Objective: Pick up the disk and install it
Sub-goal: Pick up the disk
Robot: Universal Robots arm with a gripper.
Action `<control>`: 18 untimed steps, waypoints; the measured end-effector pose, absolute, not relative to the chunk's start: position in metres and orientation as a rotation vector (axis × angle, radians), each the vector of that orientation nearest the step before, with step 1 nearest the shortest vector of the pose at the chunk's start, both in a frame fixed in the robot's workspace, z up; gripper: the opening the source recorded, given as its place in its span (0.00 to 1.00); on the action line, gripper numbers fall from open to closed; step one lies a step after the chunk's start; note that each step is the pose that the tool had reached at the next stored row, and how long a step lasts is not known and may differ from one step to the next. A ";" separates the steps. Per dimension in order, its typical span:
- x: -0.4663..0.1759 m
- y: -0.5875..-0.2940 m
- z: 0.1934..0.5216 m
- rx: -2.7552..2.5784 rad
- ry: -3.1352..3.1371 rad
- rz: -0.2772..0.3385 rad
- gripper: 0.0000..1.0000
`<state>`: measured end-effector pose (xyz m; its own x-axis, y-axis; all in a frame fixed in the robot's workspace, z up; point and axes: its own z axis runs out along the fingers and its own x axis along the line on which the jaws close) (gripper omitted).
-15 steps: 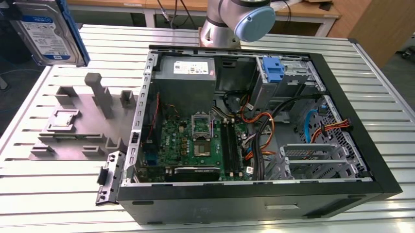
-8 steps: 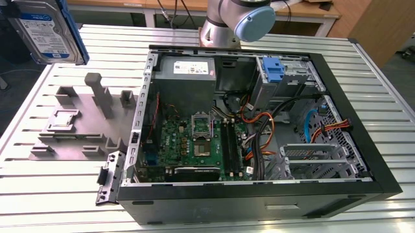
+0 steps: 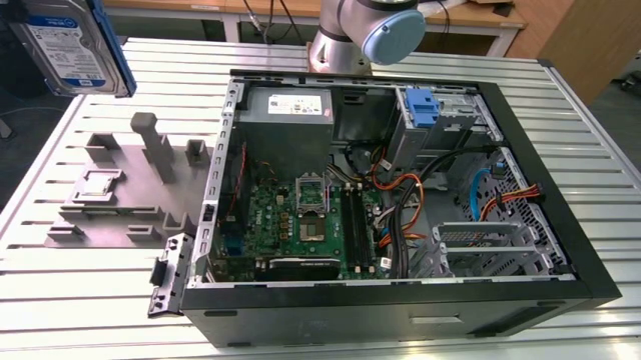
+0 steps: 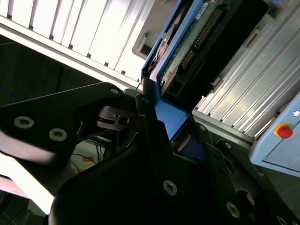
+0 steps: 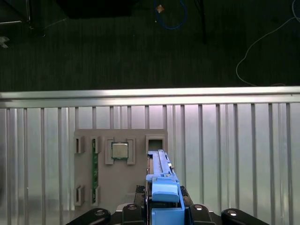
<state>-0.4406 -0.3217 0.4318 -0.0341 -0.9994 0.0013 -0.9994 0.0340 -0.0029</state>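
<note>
Holds disk [image 3: 68, 45] edge-on in gripper [image 5: 164, 208], jaws clamped on its blue bracket [image 5: 161, 183]; hangs high above fixture plate [image 3: 110, 202], likely for clearance over open computer case [image 3: 401, 300].

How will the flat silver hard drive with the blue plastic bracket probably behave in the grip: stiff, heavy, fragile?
The flat silver hard drive looks like a rigid metal block, so it is probably stiff and rather heavy for its size. The gripper clamps its blue plastic bracket, which may flex slightly. Its exposed circuit board seems fragile.
</note>
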 end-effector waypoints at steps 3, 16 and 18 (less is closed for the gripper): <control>-0.441 -0.322 0.434 -2.183 2.258 -0.005 0.37; -0.441 -0.322 0.441 -2.182 2.258 -0.003 0.37; -0.441 -0.322 0.441 -2.181 2.256 0.000 0.37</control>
